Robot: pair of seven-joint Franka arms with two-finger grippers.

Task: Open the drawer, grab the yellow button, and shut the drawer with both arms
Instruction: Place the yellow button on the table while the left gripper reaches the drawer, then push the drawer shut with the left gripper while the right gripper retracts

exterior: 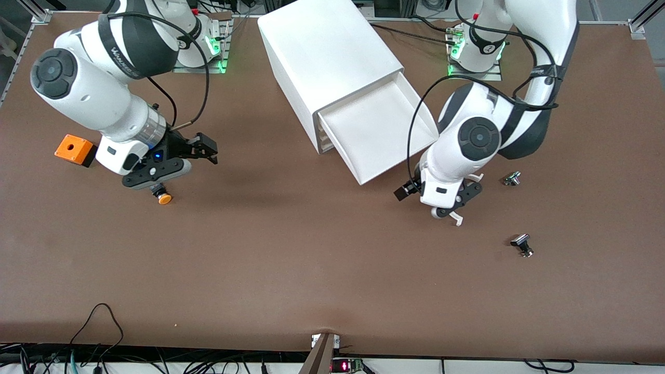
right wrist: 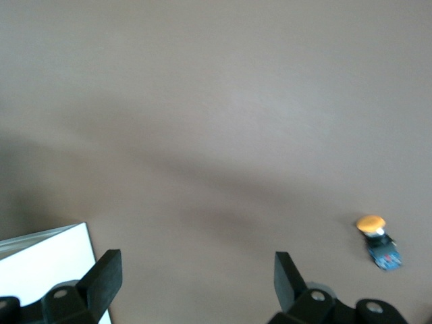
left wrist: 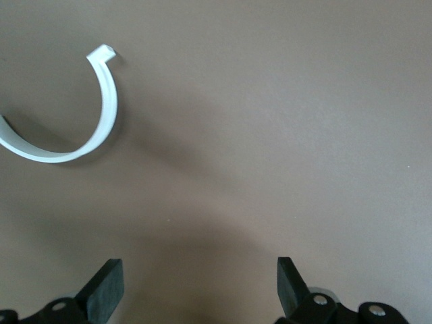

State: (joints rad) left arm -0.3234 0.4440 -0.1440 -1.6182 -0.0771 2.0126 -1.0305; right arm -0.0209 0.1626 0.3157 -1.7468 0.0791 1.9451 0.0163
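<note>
Button [exterior: 164, 198]: lies on its side on the bare desk [exterior: 311, 270], out of the drawer, toward the right arm's end. From the cabinet [exterior: 327, 47] it sits at about 8 o'clock in the front view.
Long axis: about 11 to 5 o'clock. The black body is at the 11 end and the orange cap points to 5, toward the front camera.

Right gripper [exterior: 208, 150]: over bare desk, with the button at about 7 o'clock from it, just under the wrist. Jaws wide apart, holding nothing.
Left gripper [exterior: 457, 202]: over a white curved strip [left wrist: 101, 115] on the desk, at about 5 o'clock from the drawer's front edge. Jaws fully spread, empty.

Drawer [exterior: 379, 130]: top one, pulled well out, tray looks bare. Closing appears to be what is left.

Risks:
- The cabinet stands askew to the desk edge, so a push off the drawer's line could jam the tray or slide the whole cabinet.
- The round body could let the button roll if the right wrist brushes it.
- The left arm is close to the drawer corner and could clip it.

Orange box [exterior: 75, 149]: beside the right arm, untouched.
</note>
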